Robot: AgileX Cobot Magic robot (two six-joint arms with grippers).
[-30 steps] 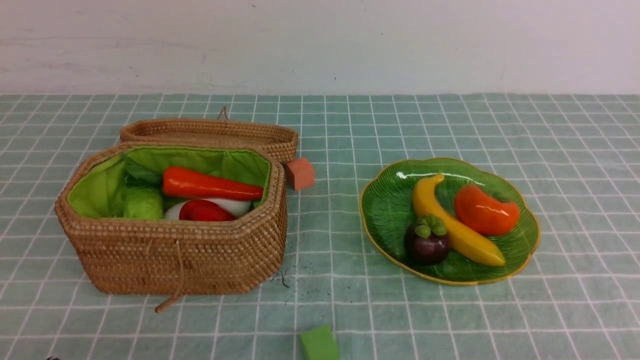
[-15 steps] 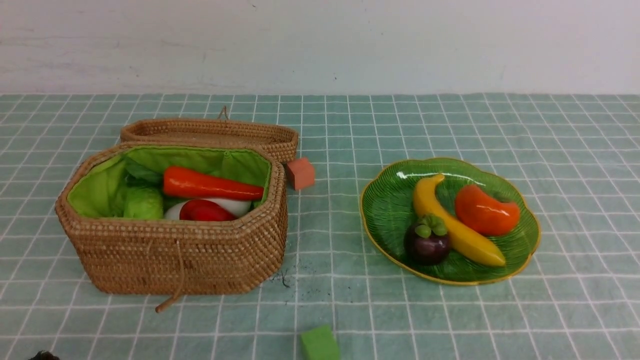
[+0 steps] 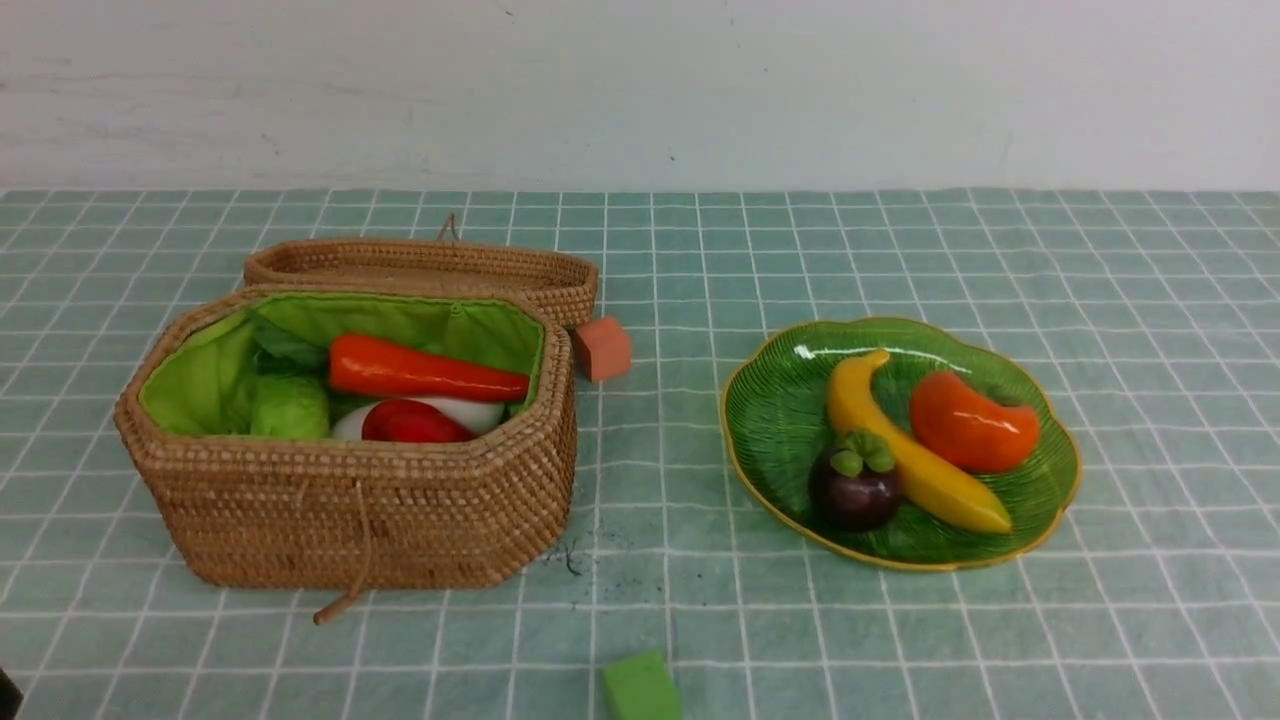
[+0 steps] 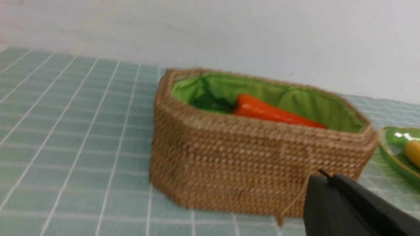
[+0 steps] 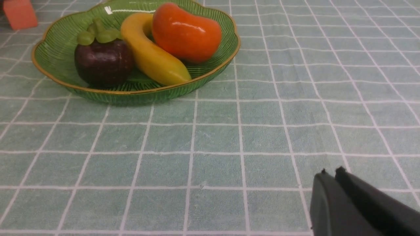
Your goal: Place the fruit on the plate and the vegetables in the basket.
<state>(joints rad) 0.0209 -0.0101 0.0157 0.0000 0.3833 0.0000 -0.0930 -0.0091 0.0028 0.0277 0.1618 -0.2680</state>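
the sorting looks finished, judging from how things lie. in the front view the basket [image 3: 350, 500] sits at about 9 o'clock on the tabletop [image 3: 900, 260], and inside its green lining are the carrot [image 3: 425, 372], the bumpy gourd [image 3: 288, 408], the red bell pepper [image 3: 412, 424] and a sliver of white radish [image 3: 470, 412]. the plate [image 3: 775, 420] sits at about 3 o'clock and carries the banana [image 3: 915, 455], the mangosteen [image 3: 853, 482] and the persimmon [image 3: 970, 420].

the left end effector [image 4: 323, 175] is closed with nothing between its tips — it hangs well above the tabletop, just in front of the basket's near wall. the right end effector [image 5: 331, 172] is also pinched closed and empty, over bare cloth, with the plate well apart from it toward 11 o'clock in the right wrist view. the left arm is nearer the basket, the right nearer the plate.

the carrot's long axis runs roughly 9 to 3 o'clock, leaves toward 9, tip tilting slightly toward the robot. the banana lies on a diagonal, stem end at 11 o'clock, other end at 5, touching the mangosteen and just beside the persimmon. no fruit or vegetable is left loose on the tabletop — only an orange cube [image 3: 602, 348] by the wicker lid [image 3: 420, 268] and a green cube [image 3: 640, 688] at 6 o'clock, neither part of the job.
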